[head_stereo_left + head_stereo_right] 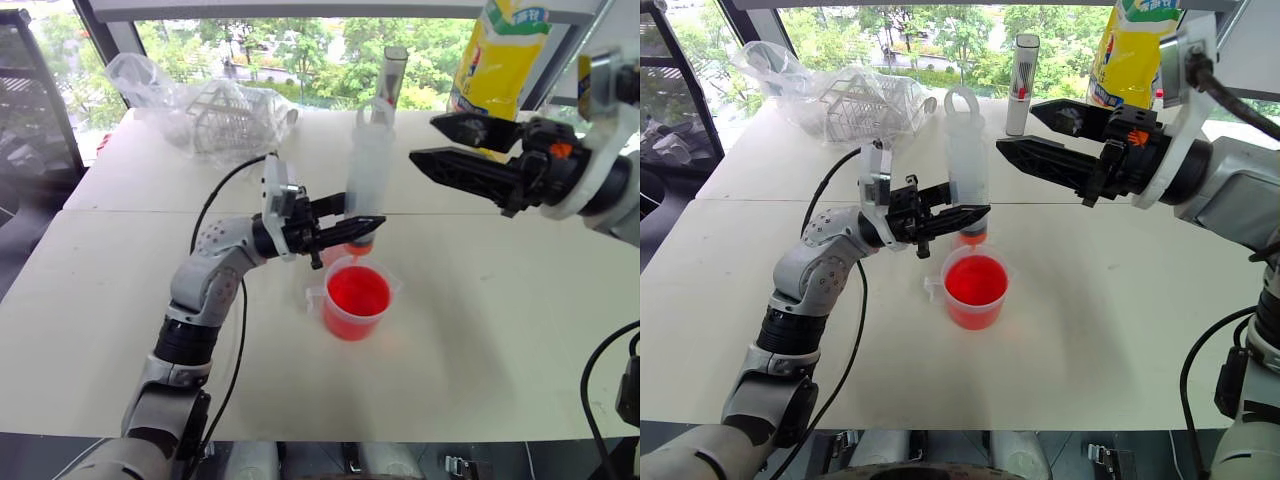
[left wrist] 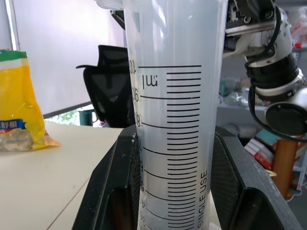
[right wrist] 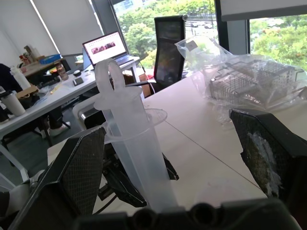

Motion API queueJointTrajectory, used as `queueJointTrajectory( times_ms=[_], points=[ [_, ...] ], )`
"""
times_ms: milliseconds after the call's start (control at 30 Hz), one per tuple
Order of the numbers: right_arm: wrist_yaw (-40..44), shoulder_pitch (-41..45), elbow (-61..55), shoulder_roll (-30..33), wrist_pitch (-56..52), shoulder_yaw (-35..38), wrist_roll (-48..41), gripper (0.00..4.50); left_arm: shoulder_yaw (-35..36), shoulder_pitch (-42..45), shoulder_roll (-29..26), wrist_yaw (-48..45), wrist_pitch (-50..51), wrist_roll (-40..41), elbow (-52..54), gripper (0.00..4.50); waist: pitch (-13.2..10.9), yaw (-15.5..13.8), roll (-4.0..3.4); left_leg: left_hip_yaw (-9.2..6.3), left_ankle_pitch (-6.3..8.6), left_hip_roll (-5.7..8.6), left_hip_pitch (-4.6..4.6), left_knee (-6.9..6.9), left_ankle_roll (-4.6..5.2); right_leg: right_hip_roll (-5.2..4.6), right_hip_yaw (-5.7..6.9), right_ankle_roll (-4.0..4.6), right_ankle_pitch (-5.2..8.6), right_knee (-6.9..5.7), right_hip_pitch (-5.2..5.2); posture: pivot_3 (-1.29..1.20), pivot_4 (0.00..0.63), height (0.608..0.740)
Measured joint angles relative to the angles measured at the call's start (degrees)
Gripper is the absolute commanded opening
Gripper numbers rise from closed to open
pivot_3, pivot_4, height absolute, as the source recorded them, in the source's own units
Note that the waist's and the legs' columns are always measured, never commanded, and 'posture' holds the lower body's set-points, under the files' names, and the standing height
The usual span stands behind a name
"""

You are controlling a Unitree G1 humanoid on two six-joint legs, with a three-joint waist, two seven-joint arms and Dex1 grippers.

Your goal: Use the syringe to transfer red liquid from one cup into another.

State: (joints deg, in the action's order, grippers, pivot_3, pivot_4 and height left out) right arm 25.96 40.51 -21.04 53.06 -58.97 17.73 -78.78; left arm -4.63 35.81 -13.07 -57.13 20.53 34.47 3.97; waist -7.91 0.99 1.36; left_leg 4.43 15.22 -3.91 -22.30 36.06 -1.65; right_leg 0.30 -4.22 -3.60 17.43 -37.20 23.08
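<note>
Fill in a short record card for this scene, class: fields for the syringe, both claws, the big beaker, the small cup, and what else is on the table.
syringe: upright, gripped low on its barrel, tip above the table behind the beaker
left claw: shut on the syringe
right claw: open, level with the plunger ring, holding nothing
beaker: on the table, holding red liquid
small cup: mostly hidden behind the syringe tip
other items: plastic bag with a wire rack, yellow packet, grey cylinder

Head stereo pair looks fwd/down over surface [image 1: 480, 330]. L wrist cam close-up on syringe [image 2: 177, 120]; R wrist cam faces it from near.
</note>
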Motion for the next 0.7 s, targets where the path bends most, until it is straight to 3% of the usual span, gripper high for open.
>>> queueJointTrajectory(
  times_ms=[267, 467, 700],
  points=[
    [0.8, 0.0, 0.0, -0.3, 0.2, -0.6, 1.3, 4.46, 3.5, 8.0, 1.3, 2.2, -10.0, -4.4, -12.9, 1.33, 0.0, 0.0, 0.00, 0.02, 0.00, 0.06, 0.00, 0.00, 0.00, 0.02, 0.00, 0.00, 0.00, 0.02, 0.00, 0.00, 0.150, 0.740],
    [1.1, 0.1, 0.0, -1.1, 0.5, -1.4, 2.2, 4.46, 3.1, 8.5, 2.8, 0.3, -18.6, -9.3, -23.3, 1.33, 0.0, 0.0, 0.00, 0.03, 0.00, 0.05, -0.03, 0.00, 0.00, 0.02, 0.00, 0.00, 0.00, 0.02, 0.03, 0.00, 0.150, 0.740],
    [2.1, 5.4, 1.4, -5.5, 2.9, -7.4, 9.8, 4.46, 2.7, 8.5, 5.4, -1.2, -26.6, -13.3, -32.6, 1.33, 0.0, 0.0, -0.02, 0.04, 0.00, 0.05, -0.03, 0.01, 0.01, 0.03, 0.01, 0.00, -0.01, -0.01, 0.06, 0.00, 0.150, 0.740]
  ],
)
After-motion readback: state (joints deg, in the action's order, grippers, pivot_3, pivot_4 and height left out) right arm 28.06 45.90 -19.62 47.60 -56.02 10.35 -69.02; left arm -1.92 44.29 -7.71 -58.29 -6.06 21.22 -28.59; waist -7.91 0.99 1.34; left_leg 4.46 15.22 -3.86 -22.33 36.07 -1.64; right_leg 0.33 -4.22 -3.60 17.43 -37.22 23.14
